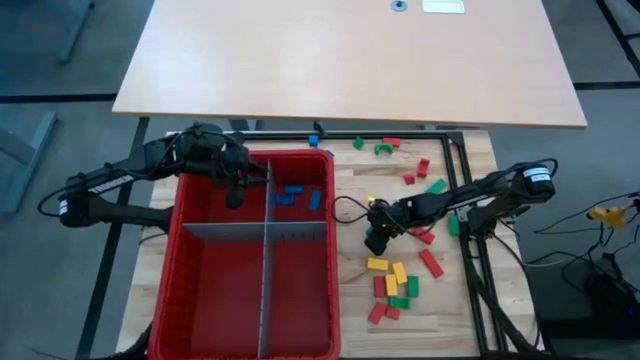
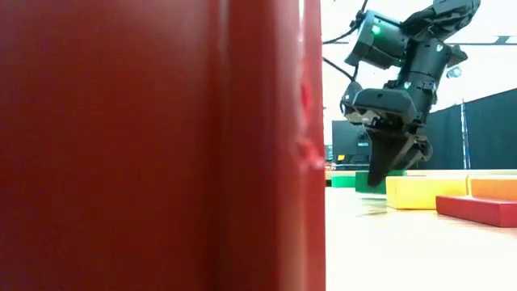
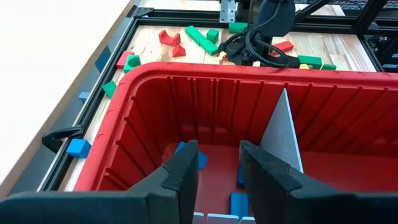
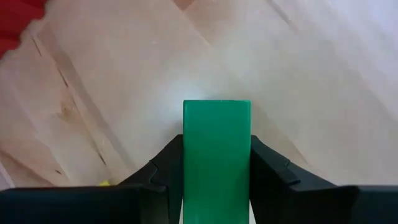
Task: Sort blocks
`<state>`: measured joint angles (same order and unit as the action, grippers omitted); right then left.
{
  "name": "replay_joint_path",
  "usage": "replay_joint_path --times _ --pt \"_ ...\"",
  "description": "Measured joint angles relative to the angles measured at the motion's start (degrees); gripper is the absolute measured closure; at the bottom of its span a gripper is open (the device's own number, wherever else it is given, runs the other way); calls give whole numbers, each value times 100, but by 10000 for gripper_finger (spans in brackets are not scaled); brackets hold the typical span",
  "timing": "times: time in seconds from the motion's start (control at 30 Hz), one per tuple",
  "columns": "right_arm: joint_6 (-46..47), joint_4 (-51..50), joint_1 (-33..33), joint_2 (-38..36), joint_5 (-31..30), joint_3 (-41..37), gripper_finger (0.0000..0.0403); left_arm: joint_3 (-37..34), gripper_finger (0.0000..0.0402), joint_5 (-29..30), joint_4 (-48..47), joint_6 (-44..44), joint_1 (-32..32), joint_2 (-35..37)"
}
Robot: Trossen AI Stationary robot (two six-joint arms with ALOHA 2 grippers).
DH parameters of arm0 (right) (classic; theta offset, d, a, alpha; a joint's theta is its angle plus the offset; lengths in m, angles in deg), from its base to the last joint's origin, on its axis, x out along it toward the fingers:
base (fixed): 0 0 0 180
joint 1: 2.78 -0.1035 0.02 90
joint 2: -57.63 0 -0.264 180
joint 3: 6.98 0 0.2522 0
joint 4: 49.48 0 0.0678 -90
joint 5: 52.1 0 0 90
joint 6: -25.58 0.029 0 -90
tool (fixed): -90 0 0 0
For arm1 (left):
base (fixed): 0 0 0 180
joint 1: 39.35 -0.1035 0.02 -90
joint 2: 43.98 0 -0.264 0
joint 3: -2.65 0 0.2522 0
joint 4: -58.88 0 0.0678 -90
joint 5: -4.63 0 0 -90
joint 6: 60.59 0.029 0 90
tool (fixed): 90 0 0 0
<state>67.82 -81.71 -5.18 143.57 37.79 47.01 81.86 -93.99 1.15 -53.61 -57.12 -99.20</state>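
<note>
One green block [image 4: 217, 155] clamped in right hand [image 1: 377, 238], long axis along the fingers, above desk [image 1: 440, 300], left hand [image 3: 214, 168] slightly open, empty, over bin [image 1: 190, 270], about four blue blocks [image 1: 292, 194] inside.

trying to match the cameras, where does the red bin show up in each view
High view: the red bin fills the lower left, left gripper over its far rim.
Low view: its wall blocks the left half.
Left wrist view: its interior and rim fill the middle.
Right wrist view: only a red corner, probably the bin.
Shared landmark: the grey divider.
</note>
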Motion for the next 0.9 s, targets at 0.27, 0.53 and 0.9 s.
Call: replay_joint_path --times 0.27,0.53,0.9 --pt "-136 -340 0 -708 -493 0 292 0 293 2 34 0 0 0" --pt "-136 -318 -120 -1873 -959 0 292 0 298 2 29 1 1 0" --pt "-937 1549 -852 -2382 -1039 188 292 0 298 2 253 2 1 0"
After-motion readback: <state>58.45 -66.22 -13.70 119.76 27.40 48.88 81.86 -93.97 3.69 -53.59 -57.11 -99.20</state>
